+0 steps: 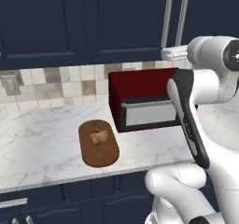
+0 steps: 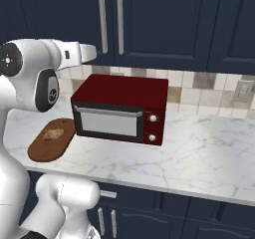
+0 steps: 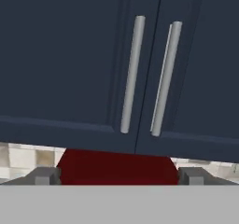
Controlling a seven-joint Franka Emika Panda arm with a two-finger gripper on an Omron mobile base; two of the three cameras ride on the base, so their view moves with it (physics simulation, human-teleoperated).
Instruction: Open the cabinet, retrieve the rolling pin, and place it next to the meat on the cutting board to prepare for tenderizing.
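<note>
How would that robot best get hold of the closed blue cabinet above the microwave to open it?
Probably by one of the long silver bar handles on the cabinet, coming straight at the door front. The bars stand upright and out from the flat doors, so the open hand should straddle one sideways, near its lower end above the microwave.

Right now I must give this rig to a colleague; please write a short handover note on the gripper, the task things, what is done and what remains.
Gripper: open, empty, raised above the microwave, facing the two handles of the cabinet, not touching them.
Cabinet: both doors shut.
Rolling pin: not seen; presumably behind the doors.
Meat: lies on the cutting board, on the counter beside the microwave.
Done: approach to the cabinet only.
Left: pull a door open, take out the rolling pin, lay it next to the meat on the board.
</note>
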